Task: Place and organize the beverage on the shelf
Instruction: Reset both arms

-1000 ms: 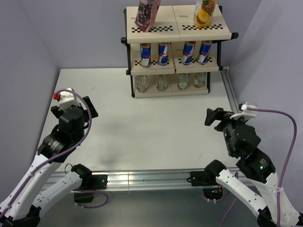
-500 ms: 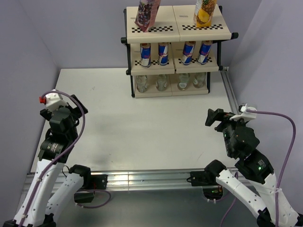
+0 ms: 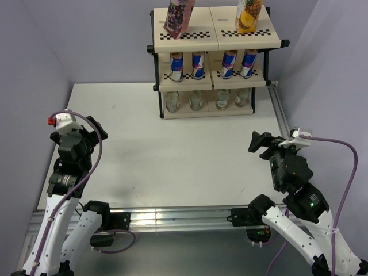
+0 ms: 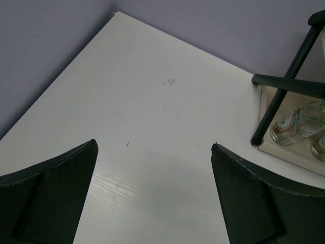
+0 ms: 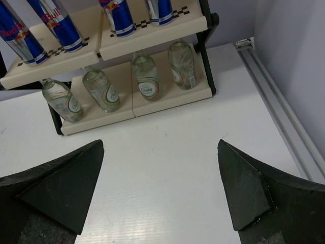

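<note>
The shelf (image 3: pixel 214 35) stands at the back of the table, and the beverage is all on it. A purple carton (image 3: pixel 178 17) and a yellow carton (image 3: pixel 248 14) stand on the top board. Several blue-and-silver cans (image 3: pixel 198 65) (image 5: pixel 118 17) fill the middle board. Several clear bottles (image 3: pixel 196 100) (image 5: pixel 146 76) line the bottom board. My left gripper (image 4: pixel 154 147) is open over bare table at the left, far from the shelf. My right gripper (image 5: pixel 160 145) is open above the table at the right, facing the shelf from a distance. Neither holds anything.
A metal rail (image 3: pixel 280 118) runs along the table's right edge (image 5: pixel 277 109). Purple-grey walls close in on the left, back and right. A black shelf leg (image 4: pixel 274 109) shows at the right of the left wrist view.
The left arm has moved slightly to the left. The right arm has barely moved. Both grippers stay open.
</note>
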